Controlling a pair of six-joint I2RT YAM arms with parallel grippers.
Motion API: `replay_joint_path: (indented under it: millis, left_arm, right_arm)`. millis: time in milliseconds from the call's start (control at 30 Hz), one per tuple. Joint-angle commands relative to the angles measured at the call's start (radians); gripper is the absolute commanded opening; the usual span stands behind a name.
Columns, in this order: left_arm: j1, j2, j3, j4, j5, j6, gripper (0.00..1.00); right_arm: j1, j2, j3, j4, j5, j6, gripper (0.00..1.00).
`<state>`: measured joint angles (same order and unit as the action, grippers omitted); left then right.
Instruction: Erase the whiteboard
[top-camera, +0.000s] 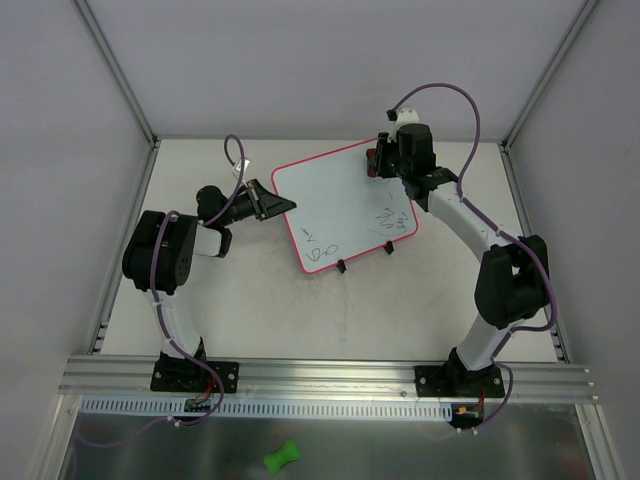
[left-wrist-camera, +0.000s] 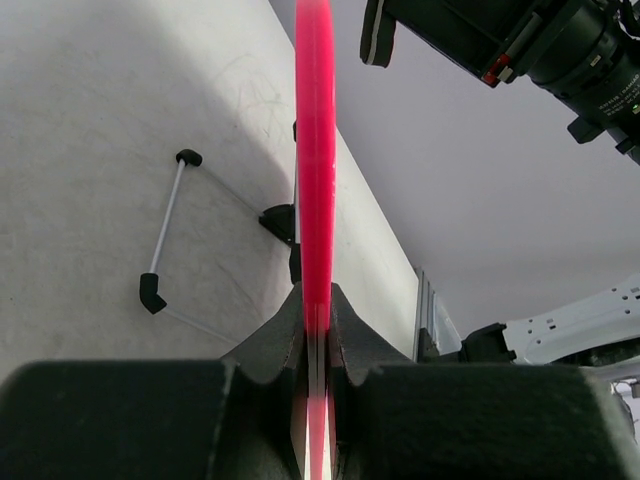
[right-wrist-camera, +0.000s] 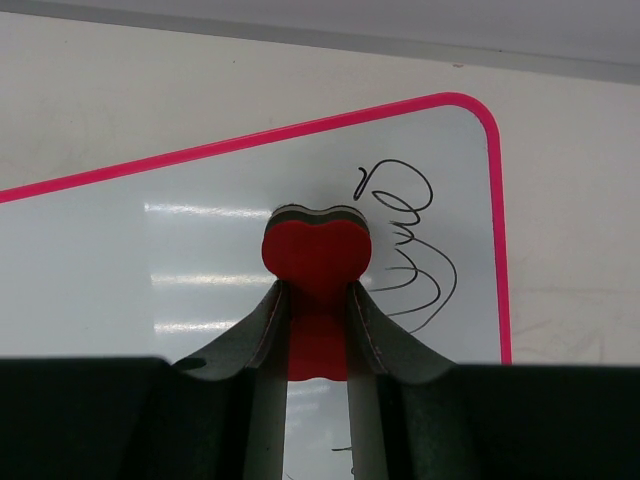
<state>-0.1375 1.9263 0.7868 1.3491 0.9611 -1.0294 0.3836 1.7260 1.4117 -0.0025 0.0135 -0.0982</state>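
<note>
The whiteboard sits mid-table, toward the far side, between the two arms. The left gripper is clamped tight on the pink rim at the board's left edge. The right gripper is closed on a red eraser over the far right corner, just beside a scribble. There are more scribbles by the near edge.

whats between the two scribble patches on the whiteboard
Nothing but bare whiteboard: the top view shows plain white surface between the left scribble and the right scribble.
</note>
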Motion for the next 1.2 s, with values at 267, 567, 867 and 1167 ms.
replay_joint_path:
  millis: [267, 567, 867, 1167]
  left_arm:
    - [0.016, 0.066, -0.004, 0.332, 0.134, 0.002, 0.00]
    - [0.010, 0.028, -0.030, 0.332, 0.165, 0.058, 0.00]
    - [-0.010, -0.076, -0.101, 0.332, 0.160, 0.170, 0.00]
    - [-0.020, -0.075, -0.103, 0.332, 0.163, 0.203, 0.00]
  right_arm:
    - [0.032, 0.087, 0.147, -0.030, 0.052, -0.023, 0.00]
    - [0.035, 0.113, 0.170, -0.030, 0.065, -0.026, 0.00]
    - [0.035, 0.098, 0.150, -0.022, 0.066, -0.035, 0.00]
    - [0.038, 0.142, 0.229, -0.054, 0.040, -0.037, 0.00]
